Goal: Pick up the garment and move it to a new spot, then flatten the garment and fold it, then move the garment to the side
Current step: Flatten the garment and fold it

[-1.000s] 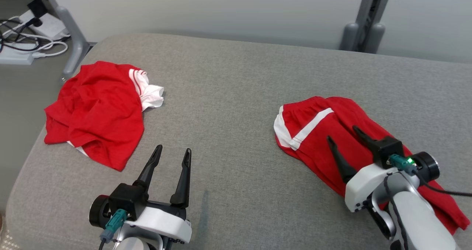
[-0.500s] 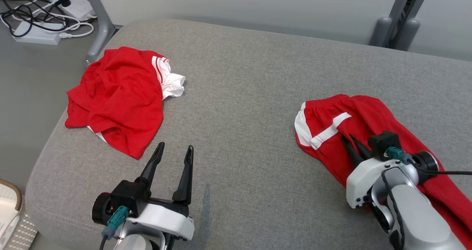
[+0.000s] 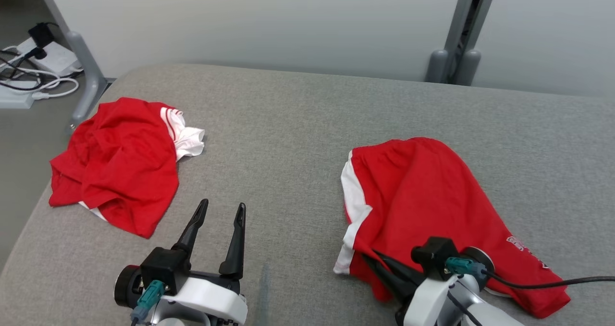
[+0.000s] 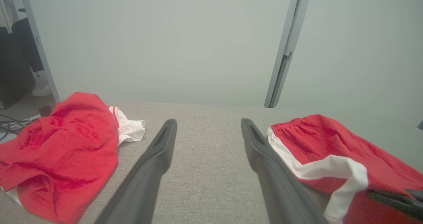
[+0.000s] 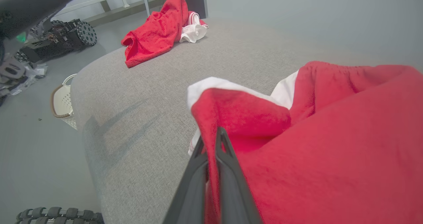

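The garment, red shorts [image 3: 432,196] with a white side stripe, lies on the right of the grey cushioned surface [image 3: 288,138]. My right gripper [image 3: 369,257] is shut on the shorts' near left edge, and the cloth drapes over its fingers. In the right wrist view the two fingertips [image 5: 222,138] press together with a fold of the shorts [image 5: 330,134] pinched between them and lifted. My left gripper [image 3: 222,204] stands open above the bare cushion, holding nothing; its fingers spread wide in the left wrist view [image 4: 208,121], with the shorts [image 4: 317,141] to their right.
A second red and white garment [image 3: 120,167] lies crumpled at the far left corner [image 4: 59,144]. Cables and a power strip [image 3: 29,71] lie on the floor beyond a grey leg [image 3: 81,76]. Grey posts [image 3: 454,61] stand behind. A pale basket [image 5: 62,100] sits on the floor.
My right gripper has shut on the shorts and drawn their edge toward the near side, turning the white stripe under. The head camera has shifted. My left gripper stays open.
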You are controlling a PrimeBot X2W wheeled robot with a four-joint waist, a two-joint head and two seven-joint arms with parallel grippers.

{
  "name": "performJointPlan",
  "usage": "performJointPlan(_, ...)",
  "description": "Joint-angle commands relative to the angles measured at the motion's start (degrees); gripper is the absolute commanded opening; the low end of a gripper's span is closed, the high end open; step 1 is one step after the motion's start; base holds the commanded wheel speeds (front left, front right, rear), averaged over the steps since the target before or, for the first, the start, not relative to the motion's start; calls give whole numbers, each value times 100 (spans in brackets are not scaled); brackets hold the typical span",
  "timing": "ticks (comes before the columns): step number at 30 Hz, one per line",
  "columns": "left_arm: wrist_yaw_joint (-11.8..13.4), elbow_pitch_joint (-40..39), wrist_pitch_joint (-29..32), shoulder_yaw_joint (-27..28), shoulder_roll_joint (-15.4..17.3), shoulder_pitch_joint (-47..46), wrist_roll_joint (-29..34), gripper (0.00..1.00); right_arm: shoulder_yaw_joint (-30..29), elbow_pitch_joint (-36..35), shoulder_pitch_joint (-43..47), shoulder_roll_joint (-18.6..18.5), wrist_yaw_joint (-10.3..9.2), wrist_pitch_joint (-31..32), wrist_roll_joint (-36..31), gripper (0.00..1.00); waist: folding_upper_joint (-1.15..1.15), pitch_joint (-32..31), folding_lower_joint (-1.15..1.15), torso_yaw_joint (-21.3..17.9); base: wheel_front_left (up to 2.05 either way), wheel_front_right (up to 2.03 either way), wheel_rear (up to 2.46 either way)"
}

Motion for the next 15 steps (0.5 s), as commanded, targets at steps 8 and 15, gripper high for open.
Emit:
performJointPlan(8,42,-16,-3,105,22,133,28,100,955,-1726,419,-944,-3,626,1038,0,0,-256,0,-478,0,0,0)
performJointPlan(15,22,23,-3,129,23,155,33,100,757,-1891,511,-1092,-3,614,1181,100,0,-260,0,-665,0,0,0)
